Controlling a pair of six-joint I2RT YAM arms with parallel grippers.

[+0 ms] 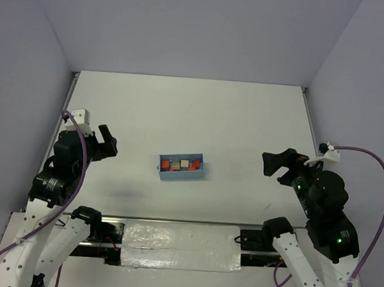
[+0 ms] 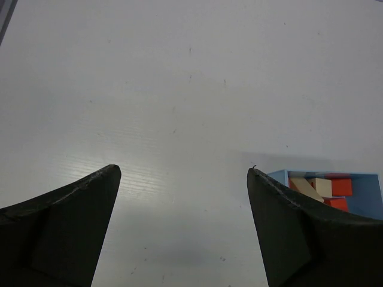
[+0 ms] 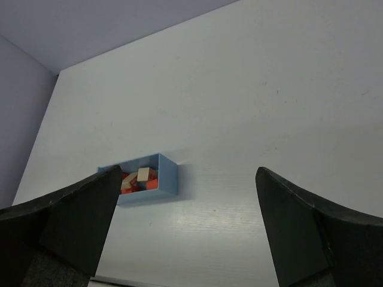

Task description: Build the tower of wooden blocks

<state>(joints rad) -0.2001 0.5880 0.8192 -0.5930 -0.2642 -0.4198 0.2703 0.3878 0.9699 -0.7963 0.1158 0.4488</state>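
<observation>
Blocks (image 1: 182,164) untouched, both hands (image 1: 106,141) (image 1: 271,164) wide, empty

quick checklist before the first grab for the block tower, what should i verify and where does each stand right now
1. Left fingers spread wide with nothing between them: ok.
2. Right fingers spread wide with nothing between them: ok.
3. Blocks all inside the blue tray, none loose outside it: ok.
4. Both arms apart from the tray, one on each side: ok.
5. Bare table next to the tray to build on: ok.
6. One block lying free enough to pinch without nudging its neighbours: cannot tell, they lie jumbled together.
</observation>
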